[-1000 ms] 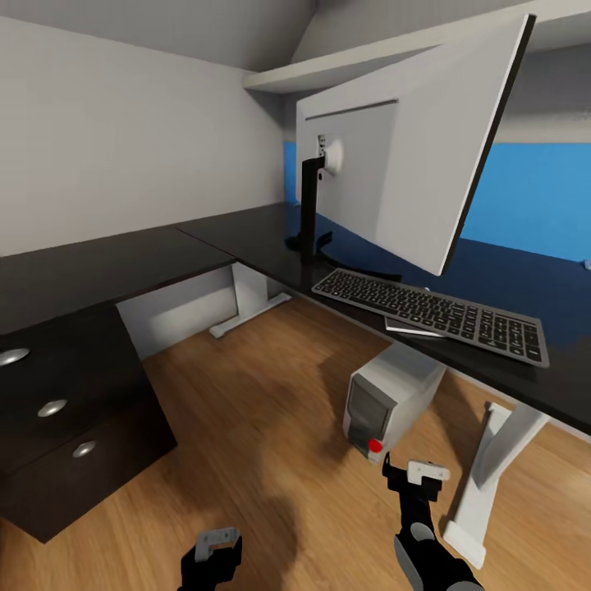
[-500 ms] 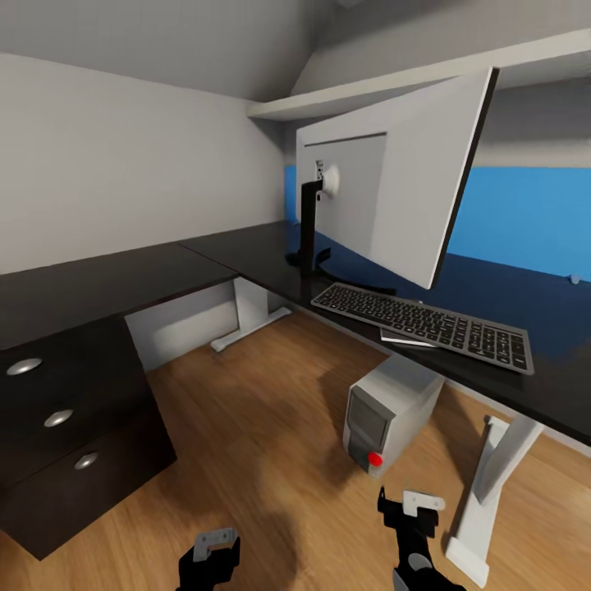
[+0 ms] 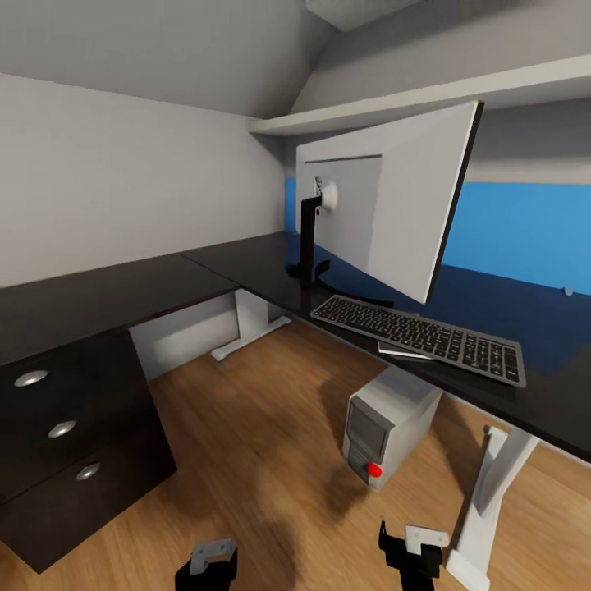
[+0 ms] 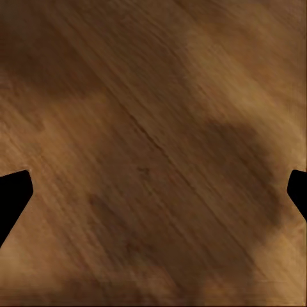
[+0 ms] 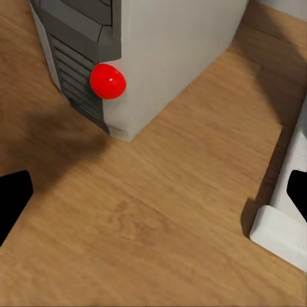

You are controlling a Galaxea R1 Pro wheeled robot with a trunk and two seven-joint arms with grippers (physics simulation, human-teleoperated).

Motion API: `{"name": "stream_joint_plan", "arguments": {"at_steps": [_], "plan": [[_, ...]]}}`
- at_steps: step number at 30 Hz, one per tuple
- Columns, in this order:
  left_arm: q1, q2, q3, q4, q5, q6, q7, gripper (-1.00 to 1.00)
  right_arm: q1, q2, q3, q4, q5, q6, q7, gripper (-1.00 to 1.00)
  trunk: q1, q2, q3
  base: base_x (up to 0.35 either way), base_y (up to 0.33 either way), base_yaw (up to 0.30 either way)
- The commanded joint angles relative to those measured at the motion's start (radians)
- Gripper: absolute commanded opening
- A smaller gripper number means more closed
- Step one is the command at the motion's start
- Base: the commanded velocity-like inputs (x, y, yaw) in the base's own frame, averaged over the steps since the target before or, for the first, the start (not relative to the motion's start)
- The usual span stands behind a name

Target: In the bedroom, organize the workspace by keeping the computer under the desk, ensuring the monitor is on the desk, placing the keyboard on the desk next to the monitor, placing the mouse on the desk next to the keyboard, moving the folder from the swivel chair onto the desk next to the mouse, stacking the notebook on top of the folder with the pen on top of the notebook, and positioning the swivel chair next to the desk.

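My right gripper [image 3: 408,548] hangs open and empty over the floor, and the computer [image 3: 384,425] stands just ahead of it under the desk [image 3: 246,263], nearer than to my left gripper [image 3: 209,560], also open.

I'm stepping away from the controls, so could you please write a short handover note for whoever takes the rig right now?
Left gripper and right gripper: both open and empty, held low over the wood floor.
Computer: on the floor under the desk, done.
Monitor: upright on the desk, done.
Keyboard: on the desk beside the monitor, partly over a thin flat item whose identity I cannot tell.
Left: mouse, folder, notebook, pen and swivel chair all remain to be found and placed.
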Motion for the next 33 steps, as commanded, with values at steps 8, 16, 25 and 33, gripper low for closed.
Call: {"name": "stream_joint_plan", "arguments": {"at_steps": [8,16,25,33], "plan": [[-0.001,0.002,-0.001,0.088,0.047,-0.006,-0.001,1.0,0.002,0.002,-0.006,0.014,0.013,0.001,0.1,1.0,-0.031,0.056,0.024,0.0,0.0,0.0],[-0.001,0.025,-0.002,0.157,0.082,-0.087,-0.008,1.0,0.002,0.003,-0.007,0.014,0.009,-0.006,0.126,1.0,-0.062,0.112,0.049,0.0,0.0,0.013],[-0.001,0.034,-0.002,0.164,0.088,-0.106,-0.01,1.0,0.002,0.008,-0.009,0.015,0.007,-0.004,0.128,1.0,-0.096,0.175,0.078,0.0,0.0,0.226],[-0.001,0.035,-0.001,0.165,0.088,-0.106,-0.01,1.0,0.002,0.008,-0.009,0.015,0.007,-0.001,0.128,1.0,-0.127,0.231,0.103,0.0,0.0,0.275]]}}
